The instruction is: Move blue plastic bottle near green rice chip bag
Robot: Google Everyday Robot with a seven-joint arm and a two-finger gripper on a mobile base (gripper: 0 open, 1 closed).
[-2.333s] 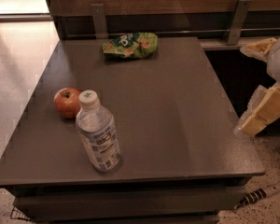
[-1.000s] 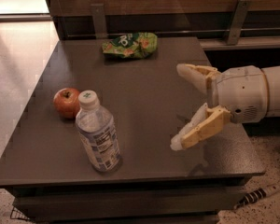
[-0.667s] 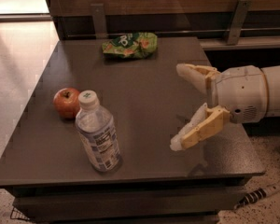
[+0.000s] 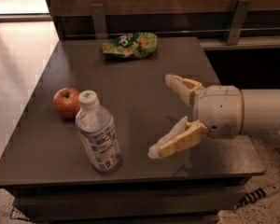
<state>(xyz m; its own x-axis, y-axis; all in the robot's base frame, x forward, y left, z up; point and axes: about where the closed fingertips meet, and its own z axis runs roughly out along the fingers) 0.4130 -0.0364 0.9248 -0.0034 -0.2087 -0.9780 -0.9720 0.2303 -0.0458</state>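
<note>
The blue plastic bottle (image 4: 98,134) stands upright at the front left of the table (image 4: 130,94), just beside the apple (image 4: 66,102) and well apart from the green rice chip bag (image 4: 129,45) at the far edge. The gripper (image 4: 161,115) has swung in from the right and now hangs over the table, spread wide, holding nothing, aimed at the bottle; I judge the grasp is next. One bottle, one bag, one apple

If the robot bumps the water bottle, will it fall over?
Probably: the blue plastic bottle stands upright, tall and narrow, so a high push may tip it. Once down, its round body would likely roll. The open gripper hovers to its right.
</note>
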